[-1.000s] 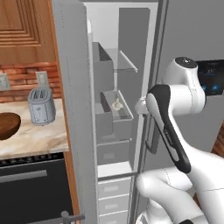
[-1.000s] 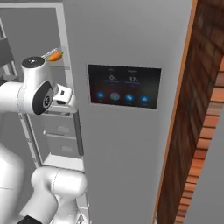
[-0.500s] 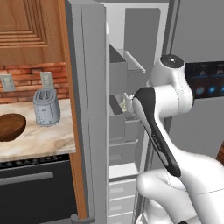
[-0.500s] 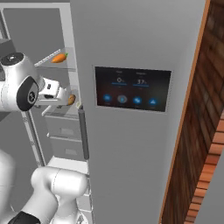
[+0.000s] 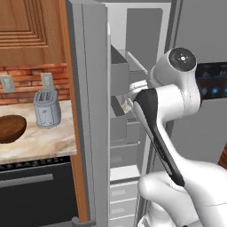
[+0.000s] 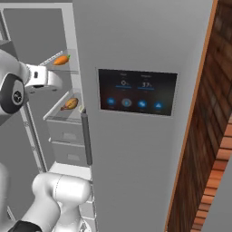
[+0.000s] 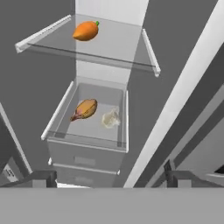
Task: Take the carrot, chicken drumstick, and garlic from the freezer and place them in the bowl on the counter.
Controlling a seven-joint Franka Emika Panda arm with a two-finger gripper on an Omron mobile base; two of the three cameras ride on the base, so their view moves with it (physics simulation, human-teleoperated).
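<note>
- Hand view first: fingers (image 7: pixel 109 178) spread wide at the bottom edge, nothing between them, pointed into the open freezer (image 7: pixel 107 6) from outside.
- Farther target level: lower clear shelf (image 7: pixel 89 139), carrying the chicken drumstick (image 7: pixel 84 109) and the garlic (image 7: pixel 110 118) just beside each other, not quite touching. Risk: closing on one could nudge the other or pinch both; garlic lumpy and small, likely to squirt out of a shallow pinch and roll toward the shelf's front lip.
- Drumstick tapered; grabbed near the thin bone end, could swing or slip out. Plump middle probably the safer hold.
- Nearest and higher: upper clear shelf (image 7: pixel 109 61) with the carrot (image 7: pixel 85 31) lying alone near its middle. Risk: reaching for the lower level, the hand could clip this shelf's front edge; clear panels hard to judge.
- Right base view: carrot (image 6: pixel 60 60) above, drumstick (image 6: pixel 69 104) below, wide grey door (image 6: pixel 136 54) close on the right. Risk: elbow or wrist grazing that door's edge.
- Left base view: open freezer door (image 5: pixel 91 111) standing between arm and counter (image 5: pixel 35 142), bowl (image 5: pixel 11 128) well apart on the far side, toaster (image 5: pixel 46 107) near it. Risk: carrying anything to the bowl means clearing the door; a tight swing could knock it, or drop the load short.
</note>
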